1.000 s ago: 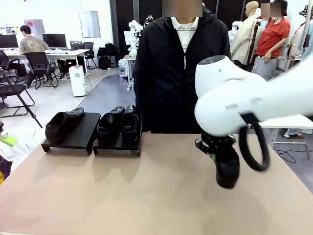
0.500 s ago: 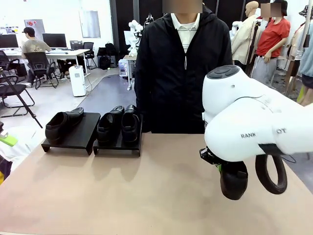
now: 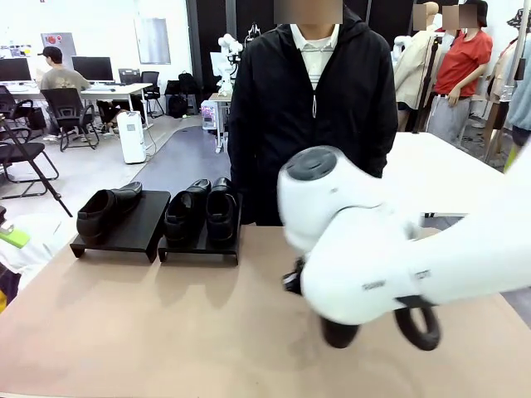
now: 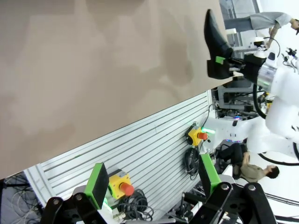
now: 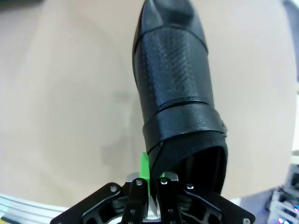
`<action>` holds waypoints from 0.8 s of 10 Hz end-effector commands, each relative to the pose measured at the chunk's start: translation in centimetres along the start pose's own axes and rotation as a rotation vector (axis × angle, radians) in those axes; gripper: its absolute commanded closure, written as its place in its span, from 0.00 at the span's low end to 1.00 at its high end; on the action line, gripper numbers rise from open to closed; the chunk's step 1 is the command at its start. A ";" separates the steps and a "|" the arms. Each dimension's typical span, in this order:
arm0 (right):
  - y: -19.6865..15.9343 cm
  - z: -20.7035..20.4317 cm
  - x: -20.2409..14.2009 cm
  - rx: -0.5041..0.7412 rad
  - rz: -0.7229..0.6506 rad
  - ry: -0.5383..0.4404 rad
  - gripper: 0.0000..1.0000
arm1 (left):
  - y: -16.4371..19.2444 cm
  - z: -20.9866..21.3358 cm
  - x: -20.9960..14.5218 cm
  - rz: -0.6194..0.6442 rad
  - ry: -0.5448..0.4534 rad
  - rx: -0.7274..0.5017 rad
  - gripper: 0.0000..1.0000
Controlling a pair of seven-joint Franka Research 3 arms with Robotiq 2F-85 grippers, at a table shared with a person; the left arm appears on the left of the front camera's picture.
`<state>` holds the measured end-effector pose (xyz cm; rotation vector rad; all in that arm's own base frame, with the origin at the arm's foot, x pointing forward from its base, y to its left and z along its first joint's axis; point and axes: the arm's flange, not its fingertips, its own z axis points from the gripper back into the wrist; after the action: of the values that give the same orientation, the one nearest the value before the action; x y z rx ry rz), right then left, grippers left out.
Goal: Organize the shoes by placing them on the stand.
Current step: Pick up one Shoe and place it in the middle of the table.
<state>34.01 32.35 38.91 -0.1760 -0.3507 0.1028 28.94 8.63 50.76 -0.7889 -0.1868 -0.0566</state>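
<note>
My right gripper (image 5: pixel 150 176) is shut on the heel rim of a black leather shoe (image 5: pixel 174 79), which hangs roughly level over the tan table. In the front view only the heel end of this shoe (image 3: pixel 338 333) shows under the big white right arm (image 3: pixel 365 249). The left stand platform (image 3: pixel 124 232) holds one shoe (image 3: pixel 104 211). The right platform (image 3: pixel 199 247) carries two shoes (image 3: pixel 187 211) side by side. My left gripper (image 4: pixel 154 179) is open off the table's near edge, with the carried shoe (image 4: pixel 216 37) far from it.
A person in a black jacket (image 3: pixel 311 108) stands at the far edge behind the stand. The tan table (image 3: pixel 166 323) lies between the stand and the held shoe. Below the table's front edge, the left wrist view shows aluminium rails (image 4: pixel 140 144) and yellow stop buttons (image 4: pixel 120 183).
My right arm has swung from the table's right side towards the middle, carrying the shoe leftwards and lower. The shoes on the stand have not moved.
</note>
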 end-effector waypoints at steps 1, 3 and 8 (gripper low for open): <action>6.3 -2.6 3.1 0.020 -0.036 -0.011 1.00 | 0.1 0.1 -0.1 -0.008 0.005 -0.003 0.00; 10.5 -2.6 3.1 0.104 -0.061 0.045 1.00 | 0.1 0.1 -0.1 -0.008 0.005 -0.003 0.00; 13.4 -3.8 3.9 0.260 -0.089 0.118 1.00 | 0.1 0.1 -0.1 -0.008 0.005 -0.003 0.00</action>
<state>37.55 45.30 33.93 0.0407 -0.2301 0.0457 28.95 8.63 50.76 -0.7889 -0.1866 -0.0566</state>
